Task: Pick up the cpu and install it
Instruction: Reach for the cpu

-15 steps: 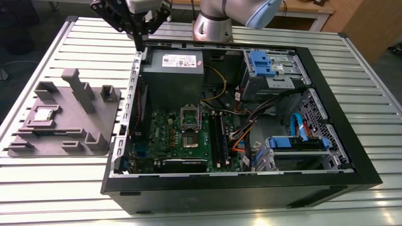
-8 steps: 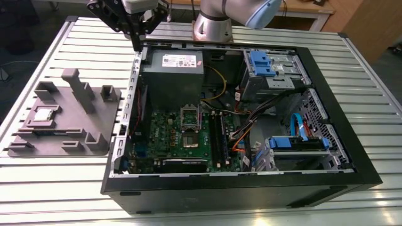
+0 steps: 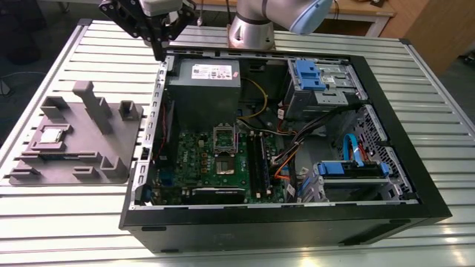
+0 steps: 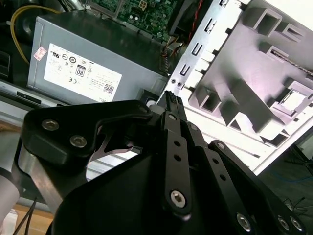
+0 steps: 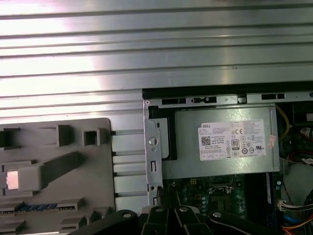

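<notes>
One cpu (image 3: 50,136) in grey tray (image 3: 74,167), well apart from tool (image 3: 159,54), tool closed, empty.

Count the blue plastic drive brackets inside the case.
2. One bracket tops the bay beside the arm's base; the other fronts the bay at the exterior view's right, nearer the camera. Cables may hide more.

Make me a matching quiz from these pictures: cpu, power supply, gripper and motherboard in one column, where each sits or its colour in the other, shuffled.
1 cpu
2 power supply
3 gripper
4 motherboard

A green, inside the case
B on the grey tray beside the case
C hanging over the case's rim
D grey box with a white label

Pairs: 1-B, 2-D, 3-C, 4-A
</notes>
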Available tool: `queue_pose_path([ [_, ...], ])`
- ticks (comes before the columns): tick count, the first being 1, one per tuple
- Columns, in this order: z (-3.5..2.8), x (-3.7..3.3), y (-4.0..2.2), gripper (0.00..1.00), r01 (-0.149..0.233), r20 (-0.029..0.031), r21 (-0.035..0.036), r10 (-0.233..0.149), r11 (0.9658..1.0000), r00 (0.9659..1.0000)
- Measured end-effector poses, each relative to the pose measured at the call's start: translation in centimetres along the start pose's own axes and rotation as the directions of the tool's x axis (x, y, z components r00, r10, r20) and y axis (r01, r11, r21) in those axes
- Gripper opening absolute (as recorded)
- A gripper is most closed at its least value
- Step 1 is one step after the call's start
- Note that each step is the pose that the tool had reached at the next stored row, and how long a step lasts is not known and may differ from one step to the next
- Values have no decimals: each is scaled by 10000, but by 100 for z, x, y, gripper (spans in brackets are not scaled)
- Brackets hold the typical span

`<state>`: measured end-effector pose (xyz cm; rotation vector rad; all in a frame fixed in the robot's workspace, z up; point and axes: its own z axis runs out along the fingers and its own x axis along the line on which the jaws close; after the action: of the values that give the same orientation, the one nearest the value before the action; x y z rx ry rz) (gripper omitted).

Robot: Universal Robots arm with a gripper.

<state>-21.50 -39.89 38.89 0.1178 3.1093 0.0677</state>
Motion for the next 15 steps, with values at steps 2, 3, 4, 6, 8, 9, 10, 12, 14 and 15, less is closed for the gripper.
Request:
queue_pose_path([
  [2, 0, 31, -2, 10, 1, -1, 0, -1, 10000, 10000],
  [3, 0, 49, -4, 10, 0, 0, 0, 0, 10000, 10000],
  [4, 0, 65, -5, 10, -1, 0, 0, 1, 10000, 10000],
  [6, 1, 100, -7, 10, 0, 0, -1, 0, 10000, 10000],
  [8, 1, 137, -10, 10, 0, 0, 0, 0, 10000, 10000],
  [9, 2, 157, -11, 10, 0, 0, 0, 0, 10000, 10000],
  [10, 3, 177, -13, 10, 0, 0, 0, 0, 10000, 10000],
  [12, 4, 220, -16, 10, 1, 0, -1, -1, 10000, 10000],
  [14, 4, 268, -20, 10, 0, -1, 0, 0, 10000, 10000],
  [15, 4, 292, -22, 10, -1, 0, 0, 1, 10000, 10000],
])
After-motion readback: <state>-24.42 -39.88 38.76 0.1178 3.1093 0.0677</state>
